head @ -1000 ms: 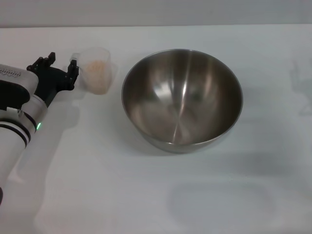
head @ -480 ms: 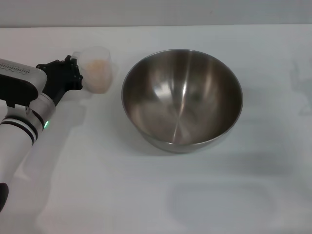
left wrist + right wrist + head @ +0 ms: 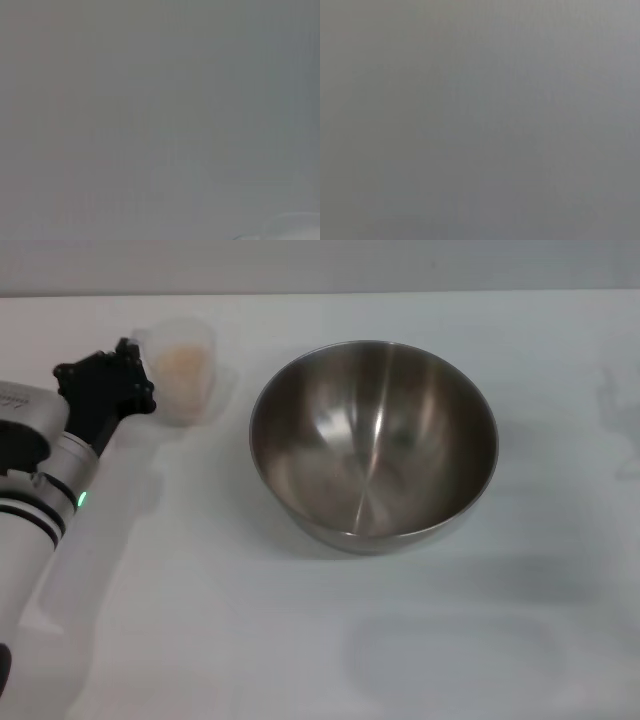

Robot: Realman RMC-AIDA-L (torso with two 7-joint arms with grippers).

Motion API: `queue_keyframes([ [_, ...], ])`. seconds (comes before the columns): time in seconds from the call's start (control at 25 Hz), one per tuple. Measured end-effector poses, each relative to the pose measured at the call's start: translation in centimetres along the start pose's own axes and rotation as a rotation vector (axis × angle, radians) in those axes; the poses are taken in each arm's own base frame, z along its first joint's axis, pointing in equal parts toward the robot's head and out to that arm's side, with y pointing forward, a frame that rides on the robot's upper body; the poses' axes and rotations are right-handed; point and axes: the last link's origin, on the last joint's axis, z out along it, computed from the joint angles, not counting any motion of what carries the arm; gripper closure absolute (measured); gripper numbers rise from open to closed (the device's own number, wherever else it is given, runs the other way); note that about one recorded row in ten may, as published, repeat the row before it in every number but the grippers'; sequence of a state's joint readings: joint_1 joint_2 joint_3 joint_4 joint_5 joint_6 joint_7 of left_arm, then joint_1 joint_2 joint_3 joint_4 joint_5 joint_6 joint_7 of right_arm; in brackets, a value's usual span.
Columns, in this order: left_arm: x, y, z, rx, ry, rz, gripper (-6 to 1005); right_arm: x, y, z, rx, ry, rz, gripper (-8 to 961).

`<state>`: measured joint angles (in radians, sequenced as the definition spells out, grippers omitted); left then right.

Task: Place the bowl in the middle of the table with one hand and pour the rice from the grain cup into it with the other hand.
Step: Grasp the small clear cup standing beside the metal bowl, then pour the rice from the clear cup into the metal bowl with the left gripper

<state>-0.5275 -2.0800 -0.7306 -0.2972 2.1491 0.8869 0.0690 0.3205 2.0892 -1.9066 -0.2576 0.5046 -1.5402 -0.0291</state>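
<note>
Blank grey field, even tone, no discernible objects

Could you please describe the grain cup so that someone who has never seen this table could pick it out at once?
Start at the large steel bowl in the middle of the white table. On the robot's left of it, toward the far edge, stands the grain cup, right at the left hand. It is the only small clear plastic container, far smaller than the bowl, with pale rice showing inside.

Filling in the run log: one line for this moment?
left gripper: at grain cup handle | rice: in cup | bowl: empty, mid-table | right arm: unseen
</note>
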Motion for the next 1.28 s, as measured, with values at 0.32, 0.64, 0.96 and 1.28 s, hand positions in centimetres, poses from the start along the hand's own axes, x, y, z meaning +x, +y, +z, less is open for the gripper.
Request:
queue_keyframes([
  [0.32, 3.0, 0.9, -1.4, 0.024, 0.234, 0.142, 989, -0.1, 0.1, 0.2, -0.002, -0.006, 0.001, 517],
  [0.64, 5.1, 5.6, -2.7, -0.04, 0.431, 0.643, 989, -0.2, 0.0, 0.4, -0.007, -0.014, -0.003, 517],
  [0.96, 5.1, 9.2, -3.8, -0.05, 0.536, 1.18, 989, -0.3, 0.1, 0.8, -0.016, -0.023, -0.011, 517],
  [1.28, 4.5, 10.7, -4.8, -0.011, 0.607, 1.568, 989, -0.3, 0.2, 1.1, -0.024, -0.03, -0.012, 517],
])
